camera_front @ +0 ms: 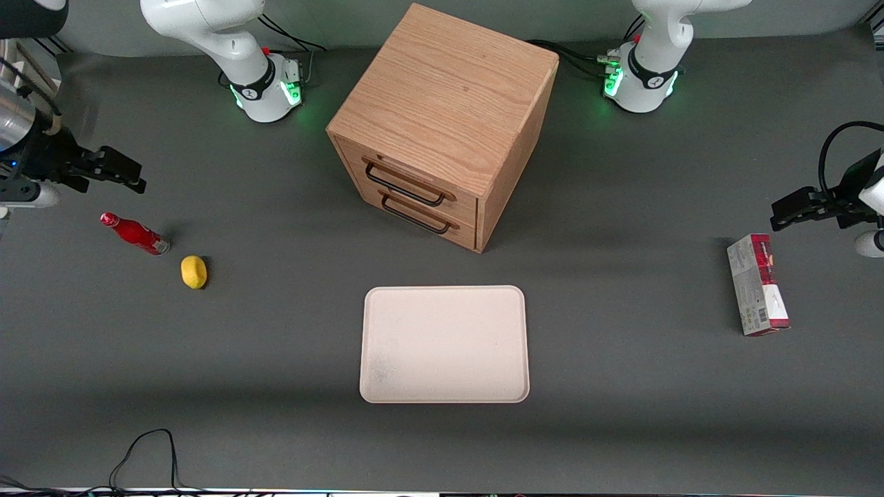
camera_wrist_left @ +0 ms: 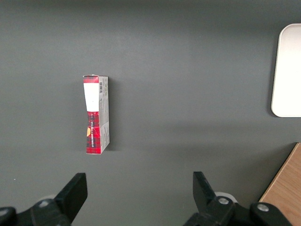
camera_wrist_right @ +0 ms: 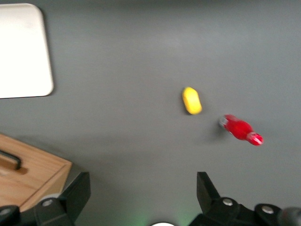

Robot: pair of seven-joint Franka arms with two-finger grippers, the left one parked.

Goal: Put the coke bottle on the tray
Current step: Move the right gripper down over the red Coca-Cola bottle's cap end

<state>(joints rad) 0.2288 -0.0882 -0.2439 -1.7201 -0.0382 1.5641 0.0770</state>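
The coke bottle (camera_front: 135, 234), small, slim and glossy red with a silvery base, lies on its side on the dark table at the working arm's end. It also shows in the right wrist view (camera_wrist_right: 241, 129). The pale beige tray (camera_front: 445, 344) lies flat near the middle of the table, in front of the drawer cabinet; a corner of it shows in the right wrist view (camera_wrist_right: 23, 52). My right gripper (camera_front: 119, 170) hangs open and empty above the table, a little farther from the front camera than the bottle; its fingers stand wide apart with nothing between them (camera_wrist_right: 141, 188).
A yellow lemon-like object (camera_front: 194, 271) lies beside the bottle, toward the tray. A wooden two-drawer cabinet (camera_front: 442, 124) stands mid-table. A red-and-grey carton (camera_front: 757, 284) lies toward the parked arm's end. A black cable (camera_front: 148, 455) loops at the table's near edge.
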